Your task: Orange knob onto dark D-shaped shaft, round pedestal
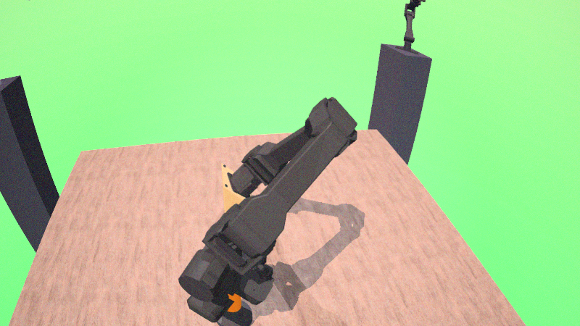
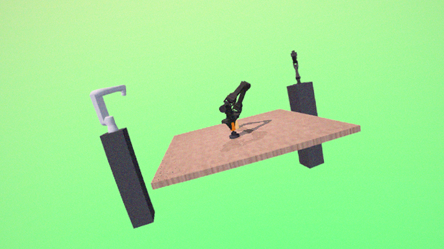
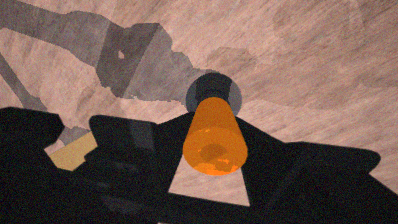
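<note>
The orange knob [image 1: 233,304] [image 2: 232,125] [image 3: 215,142] stands upright between the fingers of my gripper [image 1: 232,301] [image 2: 232,123] [image 3: 213,117], which is shut on it. The round dark pedestal [image 1: 244,316] [image 2: 233,136] [image 3: 236,98] is directly below the knob. In the exterior view a short dark part shows between the knob's lower end and the pedestal, so the knob is not down on the pedestal's top. The shaft is not clearly distinguishable, and its flat side is hidden. I cannot tell whether its tip is inside the knob's hole.
The wooden table [image 1: 133,227] [image 2: 197,151] carries my arm, mounted on a tan plate [image 1: 231,201] [image 3: 75,152]. Dark pillars stand off its left [image 2: 125,177] and right [image 1: 399,97] [image 2: 301,97] sides, bearing a pale arm [image 2: 97,102] and another dark arm [image 1: 409,26] [image 2: 295,67].
</note>
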Robot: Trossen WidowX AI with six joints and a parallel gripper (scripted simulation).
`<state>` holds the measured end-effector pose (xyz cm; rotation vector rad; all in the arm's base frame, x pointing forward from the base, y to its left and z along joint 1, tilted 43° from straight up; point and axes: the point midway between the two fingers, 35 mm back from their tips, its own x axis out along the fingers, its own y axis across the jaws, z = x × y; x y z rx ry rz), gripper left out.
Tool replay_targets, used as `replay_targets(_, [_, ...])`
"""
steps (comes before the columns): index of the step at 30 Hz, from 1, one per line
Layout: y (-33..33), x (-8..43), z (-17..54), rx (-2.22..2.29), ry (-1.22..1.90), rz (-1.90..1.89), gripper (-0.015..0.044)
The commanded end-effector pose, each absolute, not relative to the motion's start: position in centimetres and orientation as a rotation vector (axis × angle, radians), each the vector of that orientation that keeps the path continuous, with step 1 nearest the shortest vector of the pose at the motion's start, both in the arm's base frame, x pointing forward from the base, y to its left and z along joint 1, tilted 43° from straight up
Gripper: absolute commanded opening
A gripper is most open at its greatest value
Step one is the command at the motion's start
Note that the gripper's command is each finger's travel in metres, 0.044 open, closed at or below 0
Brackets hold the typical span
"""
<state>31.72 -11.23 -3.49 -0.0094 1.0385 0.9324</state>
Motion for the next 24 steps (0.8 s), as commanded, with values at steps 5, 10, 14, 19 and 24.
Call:
replay_targets(5, [-11.17,31.68,-3.54,-0.008,1.035,0.932,0.0])
replay_targets(10, [-11.38,31.46,-3.31,-0.008,1.035,0.932,0.0])
replay_targets(14, [-11.48,31.49,-3.22,-0.03,1.023,0.946,0.0])
replay_targets(19, [-11.54,31.63,-3.33,-0.174,0.939,1.032,0.0])
replay_targets(24, [-11.37,31.72,-3.49,-0.182,0.933,1.037,0.0])
